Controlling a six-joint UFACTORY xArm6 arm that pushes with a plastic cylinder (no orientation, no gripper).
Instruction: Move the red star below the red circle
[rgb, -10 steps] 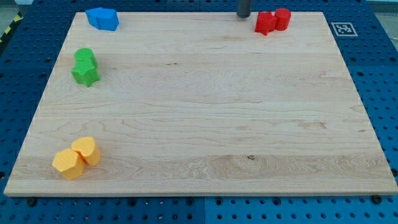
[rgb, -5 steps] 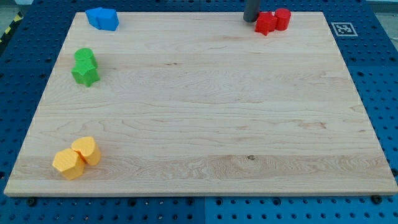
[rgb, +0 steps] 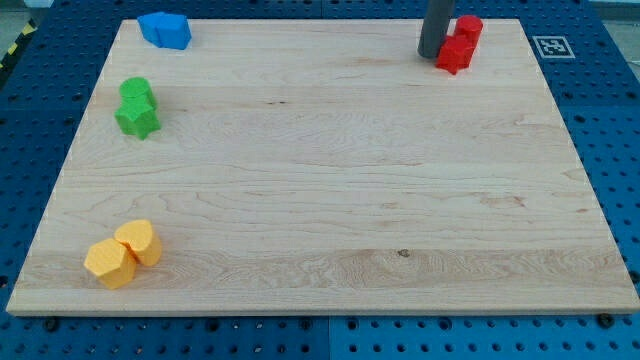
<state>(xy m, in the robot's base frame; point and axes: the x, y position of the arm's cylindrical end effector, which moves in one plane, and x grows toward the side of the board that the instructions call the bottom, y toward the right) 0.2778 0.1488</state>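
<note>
The red star (rgb: 455, 52) lies near the wooden board's (rgb: 320, 200) top right, just below and slightly left of the red circle (rgb: 469, 28), touching it. My tip (rgb: 431, 54) stands right against the star's left side. The dark rod rises out of the view's top.
Two blue blocks (rgb: 165, 29) sit at the top left. A green circle (rgb: 135, 92) and a green star (rgb: 137, 118) sit at the left edge. Two yellow blocks (rgb: 123, 253) sit at the bottom left. A marker tag (rgb: 551, 46) lies off the board's top right corner.
My tip has moved right and down, pushing the red star right and down so it now sits under the red circle; the circle shifted a little to the right.
</note>
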